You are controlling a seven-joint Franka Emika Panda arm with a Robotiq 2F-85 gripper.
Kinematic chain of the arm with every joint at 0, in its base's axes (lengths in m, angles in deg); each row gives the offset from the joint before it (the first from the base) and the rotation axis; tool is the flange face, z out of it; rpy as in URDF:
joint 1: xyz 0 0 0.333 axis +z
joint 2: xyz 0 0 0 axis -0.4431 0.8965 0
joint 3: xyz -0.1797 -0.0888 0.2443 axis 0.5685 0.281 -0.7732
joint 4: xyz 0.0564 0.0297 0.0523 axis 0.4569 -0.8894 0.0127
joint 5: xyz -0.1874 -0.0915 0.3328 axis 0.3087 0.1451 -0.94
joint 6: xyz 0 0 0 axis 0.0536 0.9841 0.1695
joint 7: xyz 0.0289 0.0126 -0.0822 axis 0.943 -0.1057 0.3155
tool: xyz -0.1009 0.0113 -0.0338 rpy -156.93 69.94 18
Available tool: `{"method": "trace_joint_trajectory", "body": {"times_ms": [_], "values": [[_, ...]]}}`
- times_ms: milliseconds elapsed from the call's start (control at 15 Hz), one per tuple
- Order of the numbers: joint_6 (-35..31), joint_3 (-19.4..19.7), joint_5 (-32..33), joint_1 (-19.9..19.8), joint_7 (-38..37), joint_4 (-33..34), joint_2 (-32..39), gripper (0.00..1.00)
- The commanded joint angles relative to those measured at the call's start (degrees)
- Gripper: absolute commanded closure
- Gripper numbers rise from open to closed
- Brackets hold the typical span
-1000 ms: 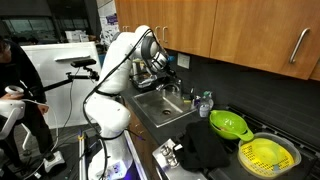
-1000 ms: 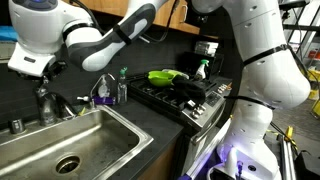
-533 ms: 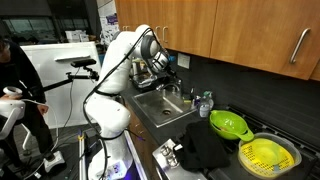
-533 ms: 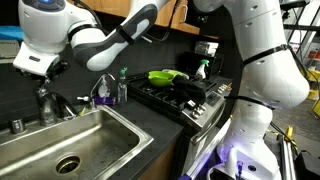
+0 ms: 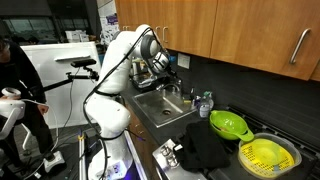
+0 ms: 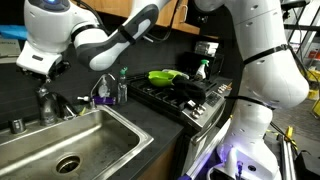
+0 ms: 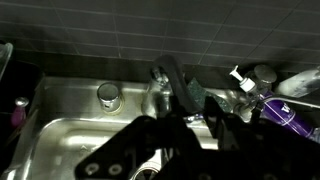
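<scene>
Stainless steel sink (image 7: 70,140) just under the end effector (image 7: 185,128). Fingers set narrow on both sides of the dark faucet lever (image 7: 183,85), directly ahead; cannot tell if really pinching it or only near. No running water seen, so approach judged done, turning of the lever probably still to do. Tiled wall (image 7: 100,40) very close behind the lever, little room there. Soap bottles (image 7: 285,112) near at one side, on the worktop (image 6: 145,113). Free room below, over the basin.

Kitchen: sink (image 6: 95,135), stove (image 6: 160,92), cabinets (image 5: 250,30).
</scene>
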Motion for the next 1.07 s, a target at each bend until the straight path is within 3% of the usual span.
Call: {"method": "trace_joint_trajectory", "body": {"times_ms": [0,1000], "values": [[1.7,1.7,0.5,-1.4,-1.6,-5.0,-5.3,0.93],[1.3,2.7,1.0,-2.0,-3.1,-7.1,-7.4,0.93]]}}
